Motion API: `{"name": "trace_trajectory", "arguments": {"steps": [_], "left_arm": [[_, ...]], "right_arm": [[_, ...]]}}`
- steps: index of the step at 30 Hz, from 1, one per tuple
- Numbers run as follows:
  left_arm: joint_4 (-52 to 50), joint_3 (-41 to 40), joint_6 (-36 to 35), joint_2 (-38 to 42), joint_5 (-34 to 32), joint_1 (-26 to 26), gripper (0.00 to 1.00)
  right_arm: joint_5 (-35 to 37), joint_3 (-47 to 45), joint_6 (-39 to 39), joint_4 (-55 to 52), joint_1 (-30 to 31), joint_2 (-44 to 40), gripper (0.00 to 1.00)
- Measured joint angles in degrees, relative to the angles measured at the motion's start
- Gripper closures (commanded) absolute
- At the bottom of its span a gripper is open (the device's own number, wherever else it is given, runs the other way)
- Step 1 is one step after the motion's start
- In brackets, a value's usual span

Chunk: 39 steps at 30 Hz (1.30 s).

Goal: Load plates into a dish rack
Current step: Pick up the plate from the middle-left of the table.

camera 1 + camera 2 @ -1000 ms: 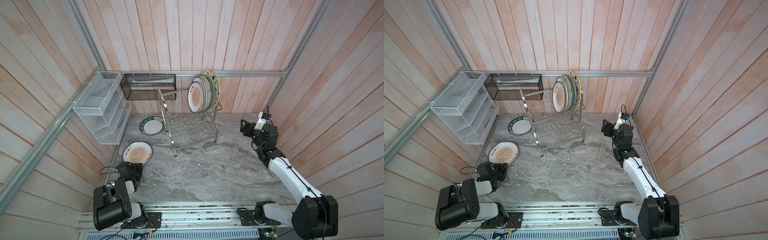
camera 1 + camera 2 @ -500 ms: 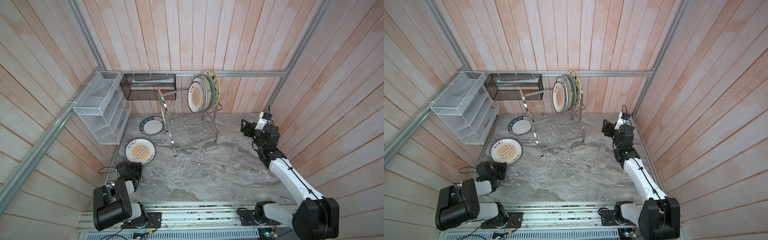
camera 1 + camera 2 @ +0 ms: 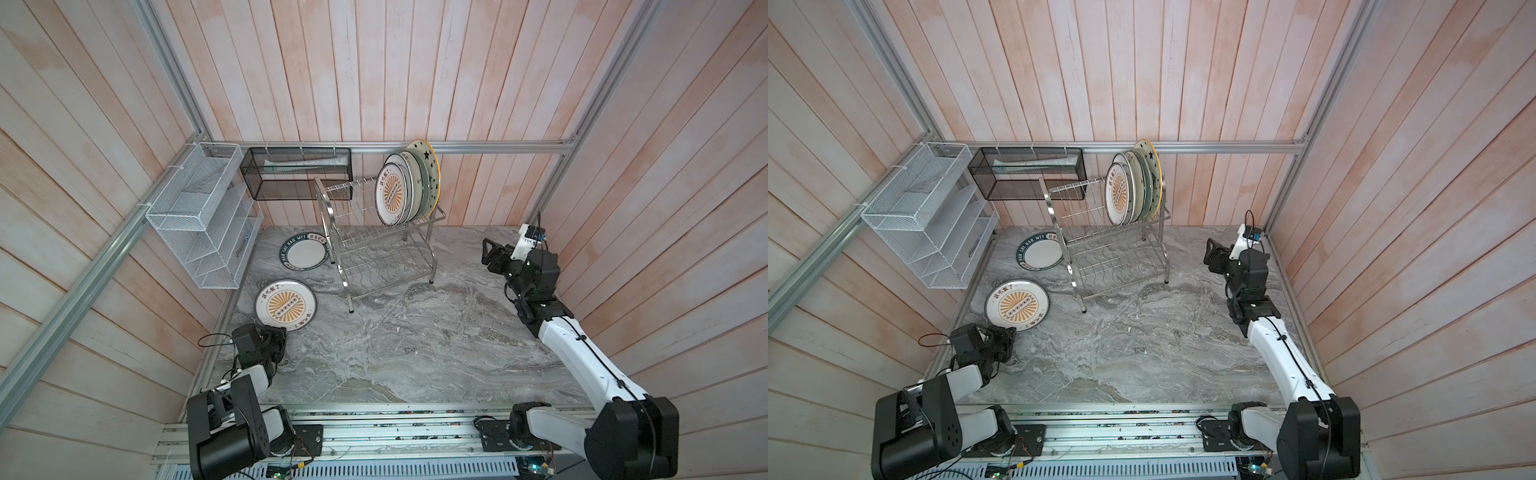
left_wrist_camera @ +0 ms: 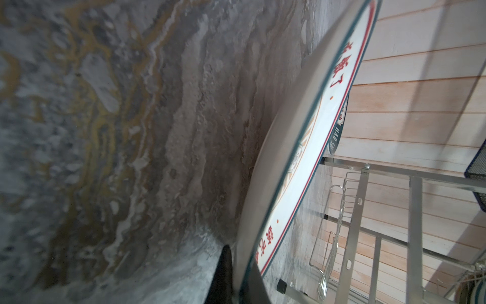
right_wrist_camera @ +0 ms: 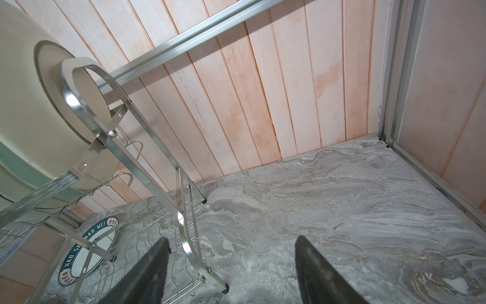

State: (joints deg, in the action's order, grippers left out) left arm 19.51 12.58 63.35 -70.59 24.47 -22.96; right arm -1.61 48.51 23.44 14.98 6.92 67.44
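Observation:
A white plate with an orange sunburst (image 3: 285, 306) (image 3: 1017, 306) lies at the table's left front. My left gripper (image 3: 277, 332) (image 4: 238, 260) is shut on its near rim, one finger under and one over, and the plate (image 4: 310, 147) tilts up off the marble. A dark-ringed plate (image 3: 305, 252) (image 5: 86, 252) lies flat by the dish rack (image 3: 374, 249) (image 3: 1113, 253). Several plates (image 3: 401, 193) stand upright at the right end of its upper tier. My right gripper (image 3: 488, 257) (image 5: 231, 244) hovers open and empty to the right of the rack.
A white mesh shelf unit (image 3: 199, 220) hangs on the left wall and a black mesh basket (image 3: 297, 174) on the back wall behind the rack. Wooden walls enclose the marble table (image 3: 415, 340). An aluminium rail (image 3: 374, 432) runs along the front edge.
My left gripper has closed onto the sunburst plate's near rim, and the plate has shifted slightly. The right arm has barely moved.

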Motion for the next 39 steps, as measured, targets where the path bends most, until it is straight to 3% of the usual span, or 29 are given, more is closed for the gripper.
{"name": "trace_trajectory", "arguments": {"steps": [19,33,39], "left_arm": [[-14.21,4.13,-4.48,11.8,10.08,-0.35,1.0],[-22.64,3.98,-6.78,23.65,16.37,-0.39,1.0],[-24.37,3.98,-7.69,25.09,19.1,-0.39,1.0]], "right_arm": [[-4.39,-0.04,0.96,0.52,0.17,0.35,0.24],[-6.01,1.27,0.85,0.68,4.48,3.52,0.24],[-6.01,1.68,0.96,0.9,5.46,3.78,0.24]]}}
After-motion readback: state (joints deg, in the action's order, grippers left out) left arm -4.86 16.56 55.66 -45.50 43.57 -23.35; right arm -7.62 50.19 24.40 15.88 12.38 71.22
